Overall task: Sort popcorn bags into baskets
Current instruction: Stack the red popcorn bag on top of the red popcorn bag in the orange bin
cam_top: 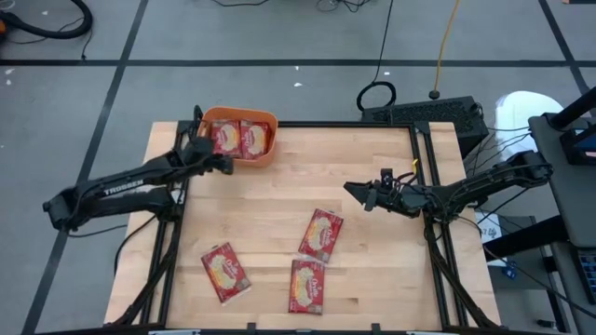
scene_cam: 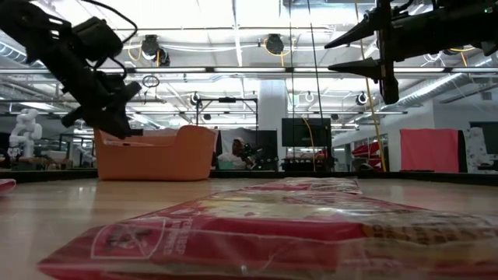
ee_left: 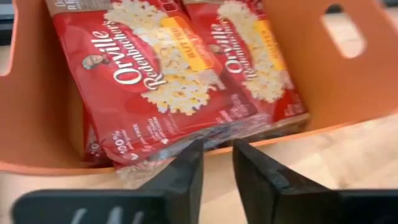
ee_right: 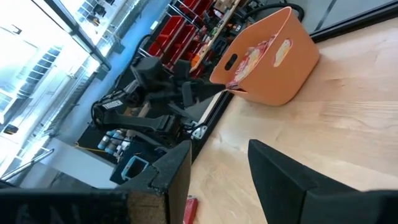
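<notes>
High view: orange basket (cam_top: 264,154) holds two popcorn bags (cam_top: 240,139).

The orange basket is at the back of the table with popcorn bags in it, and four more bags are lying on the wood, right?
Almost. The orange basket is at the back with popcorn bags in it, but the high view shows three bags on the wood, not four: one, another and a third.

Popcorn bag (scene_cam: 296,233) before orange basket (scene_cam: 156,155)

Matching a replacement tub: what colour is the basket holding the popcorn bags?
Orange; the basket shows best in the left wrist view.
</notes>
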You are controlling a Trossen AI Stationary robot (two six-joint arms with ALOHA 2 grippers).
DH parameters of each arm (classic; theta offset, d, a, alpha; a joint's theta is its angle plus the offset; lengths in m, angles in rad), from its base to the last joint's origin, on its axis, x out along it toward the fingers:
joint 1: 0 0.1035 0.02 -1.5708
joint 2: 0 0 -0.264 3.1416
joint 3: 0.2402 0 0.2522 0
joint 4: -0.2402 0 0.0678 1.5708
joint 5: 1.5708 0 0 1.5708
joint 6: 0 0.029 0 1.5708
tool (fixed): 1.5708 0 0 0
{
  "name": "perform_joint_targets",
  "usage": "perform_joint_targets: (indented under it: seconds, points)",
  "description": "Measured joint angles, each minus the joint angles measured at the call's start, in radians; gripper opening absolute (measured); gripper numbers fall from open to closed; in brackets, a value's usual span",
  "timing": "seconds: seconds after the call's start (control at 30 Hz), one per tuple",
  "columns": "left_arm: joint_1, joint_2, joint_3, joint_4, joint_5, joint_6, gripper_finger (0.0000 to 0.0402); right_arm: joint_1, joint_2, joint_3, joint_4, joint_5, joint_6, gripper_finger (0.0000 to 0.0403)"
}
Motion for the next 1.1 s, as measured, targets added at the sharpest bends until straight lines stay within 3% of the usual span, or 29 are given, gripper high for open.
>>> perform_joint_targets:
  seconds: [0.13,0.37,0.7,0.8,0.97,1.1]
  points:
    - [0.015,0.08,0.0,0.074,-0.055,0.044,0.005,0.0,0.0,0.0,0.0,0.0,0.002,0.0155]
    - [0.057,0.192,0.0,0.166,-0.06,0.069,0.0011,0.001,0.0,0.0,0.001,-0.001,0.036,0.0155]
    - [0.119,0.196,0.0,0.134,-0.177,0.073,0.0016,0.001,0.0,0.0,0.001,-0.001,0.056,0.0155]
    - [0.13,0.194,0.0,0.175,-0.143,0.078,0.0017,0.001,0.0,0.0,0.001,-0.001,0.056,0.0155]
    - [0.109,0.136,0.062,0.134,0.003,0.083,0.0018,0.002,0.0,0.0,0.001,-0.014,0.073,0.0155]
    - [0.06,0.08,0.17,0.063,0.045,0.163,0.0019,0.003,0.0,0.0,0.0,-0.158,0.167,0.0155]
